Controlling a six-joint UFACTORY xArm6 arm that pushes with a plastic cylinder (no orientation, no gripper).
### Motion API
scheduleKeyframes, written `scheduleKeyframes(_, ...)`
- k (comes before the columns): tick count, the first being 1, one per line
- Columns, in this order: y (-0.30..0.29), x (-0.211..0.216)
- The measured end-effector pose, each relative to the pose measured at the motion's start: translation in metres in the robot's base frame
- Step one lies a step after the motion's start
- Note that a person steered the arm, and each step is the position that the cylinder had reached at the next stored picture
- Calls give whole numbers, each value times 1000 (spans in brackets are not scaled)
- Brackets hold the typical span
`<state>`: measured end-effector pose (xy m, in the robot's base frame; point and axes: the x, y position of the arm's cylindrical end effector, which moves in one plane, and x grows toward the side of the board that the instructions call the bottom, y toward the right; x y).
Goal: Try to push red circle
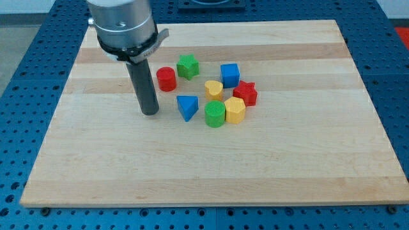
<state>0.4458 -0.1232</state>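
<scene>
Red circle (167,78) sat just up and right of my tip (150,112), untouched; the bare rod held nothing, blue triangle (186,107) right of it.

No legible text, label, brand, number or sign appears anywhere in the camera view: none on the wooden surface (211,160), none on the coloured blocks, none on the dark rod or the metal collar above it, and none on the blue perforated base showing beyond the surface's edges and corners
</scene>
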Motion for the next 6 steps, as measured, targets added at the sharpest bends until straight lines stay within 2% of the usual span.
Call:
scheduleKeyframes(2, -5, -52)
scheduleKeyframes(3, -5, -64)
scheduleKeyframes(6, -5, -71)
